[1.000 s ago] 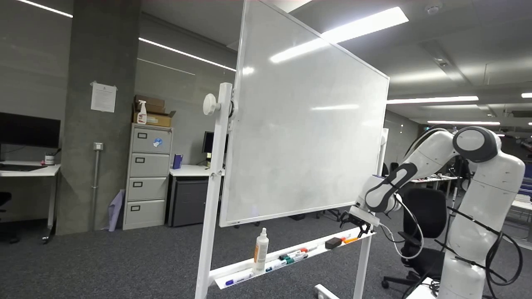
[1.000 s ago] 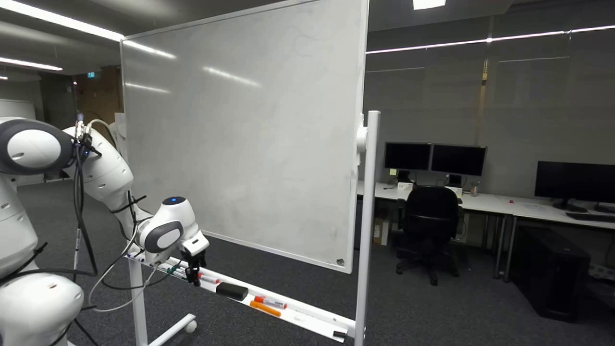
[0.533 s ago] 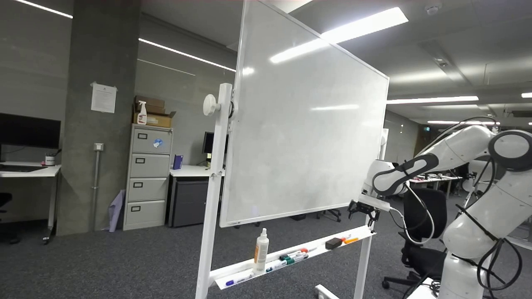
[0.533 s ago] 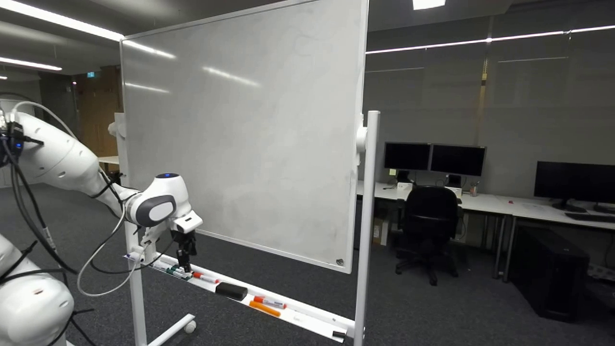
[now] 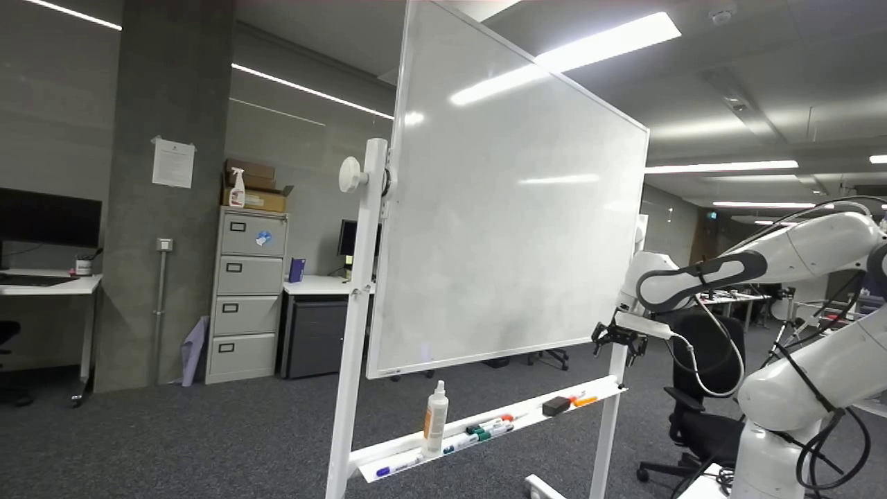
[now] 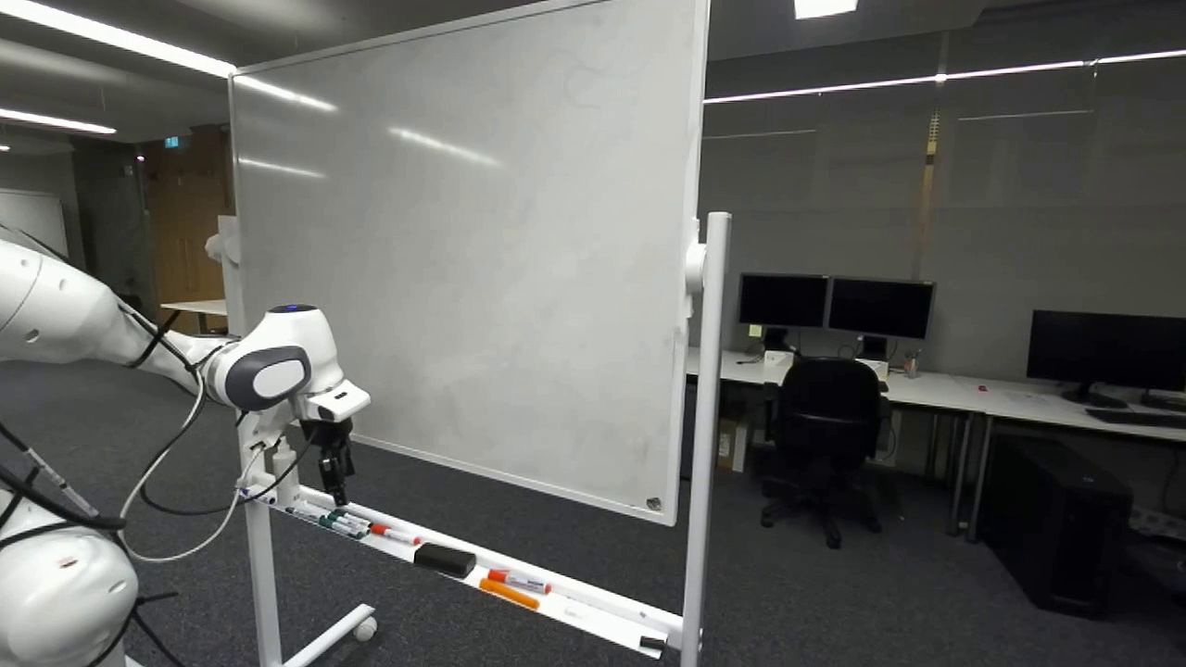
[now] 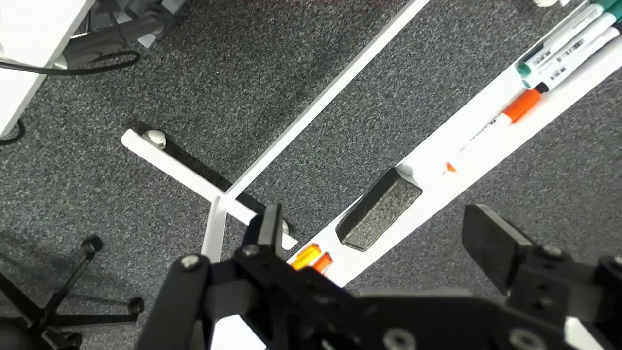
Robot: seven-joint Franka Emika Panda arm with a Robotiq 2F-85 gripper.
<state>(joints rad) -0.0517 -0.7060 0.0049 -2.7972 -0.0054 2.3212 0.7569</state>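
While a grey filing cabinet [image 5: 251, 305] stands far on the left in an exterior view, with a spray bottle [image 5: 238, 188] on its top, the whiteboard [image 5: 506, 229] takes the middle, and below its lower edge runs a narrow white tray [image 5: 388, 447]. Close to the left front corner of this tray lies a marker with a blue cap [image 5: 398, 467]. Just to the right of it, a plastic bottle [image 5: 435, 419] with an orange label stands upright. Next comes a group of markers with green and black caps [image 5: 483, 436], lying side by side, and then a marker with a red cap [image 6: 396, 534]. Further along, the dark eraser [image 5: 556, 406] rests near the front edge. After it lie a second red marker [image 6: 521, 582], nearer to the back edge, and an orange marker [image 6: 509, 594], which follows the front edge. At the right end of the tray, by the front corner, is a small black piece [image 6: 653, 643], which I cannot identify. Higher than the tray, and apart from it, hangs the hand [image 5: 615, 352]; its two fingers are spread wide, and in the wrist view the eraser appears lower down, in the gap between them. On the right are a black chair [image 5: 714, 353] and the white arm [image 5: 818, 249].
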